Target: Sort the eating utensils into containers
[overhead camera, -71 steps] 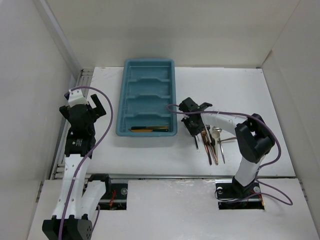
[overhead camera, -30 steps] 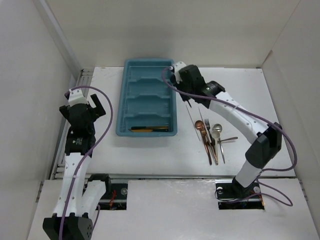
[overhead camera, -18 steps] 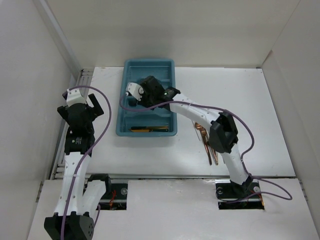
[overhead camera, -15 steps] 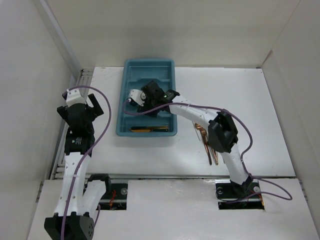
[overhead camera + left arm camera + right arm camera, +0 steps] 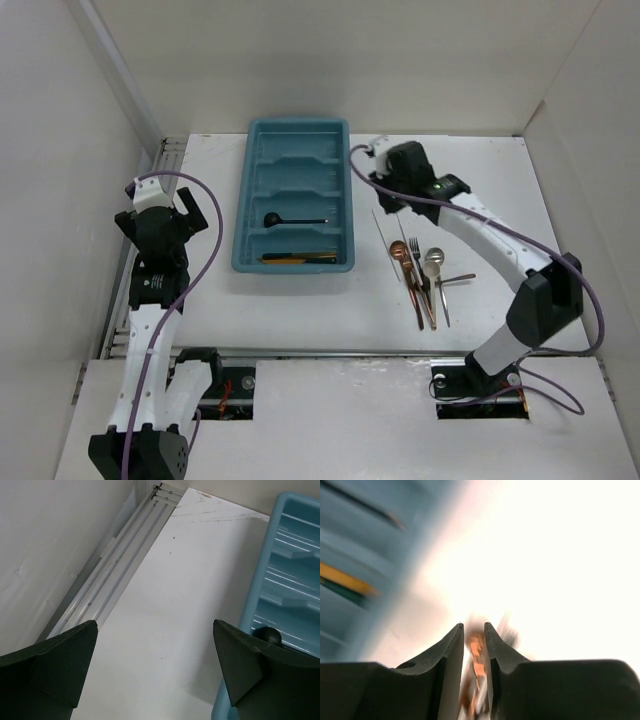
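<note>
Now my right claw is nearly closed, empty, beside the tray; black spoon in third slot; left claw wide above bench.

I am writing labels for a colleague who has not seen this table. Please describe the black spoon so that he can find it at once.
Start from the teal tray at the table's far left-centre. The black spoon lies crosswise in its second slot from the near end, bowl toward the left. It lies alone there and is all black, while the utensils in the nearest slot show gold.
</note>
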